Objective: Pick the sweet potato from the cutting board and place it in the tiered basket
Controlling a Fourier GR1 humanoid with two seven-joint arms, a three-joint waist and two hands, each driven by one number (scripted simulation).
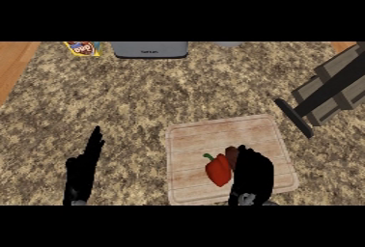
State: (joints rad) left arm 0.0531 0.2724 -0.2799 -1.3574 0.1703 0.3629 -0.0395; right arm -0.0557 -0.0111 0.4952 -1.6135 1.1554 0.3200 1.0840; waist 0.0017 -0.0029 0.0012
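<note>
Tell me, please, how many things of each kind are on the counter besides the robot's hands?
Vegetables: 2, red pepper and sweet potato
Cutting board: 1
Tiered basket: 1
Grey appliance: 1
Snack packet: 1
Grey round thing: 1
Total: 7

The surface (143,96) is showing a speckled, granite-like stone finish in tan and brown, looking matt and grainy. The cutting board (221,130) is looking like pale wood with faint bands of grain running across it, unpolished. The red pepper (219,171) is appearing smooth and slightly glossy. The sweet potato (231,154) is showing a dull reddish-brown skin. Both hands, left (82,173) and right (251,176), are looking matt black, like plastic. The tiered basket (335,87) is appearing as flat grey slats with a dark rim.
</note>
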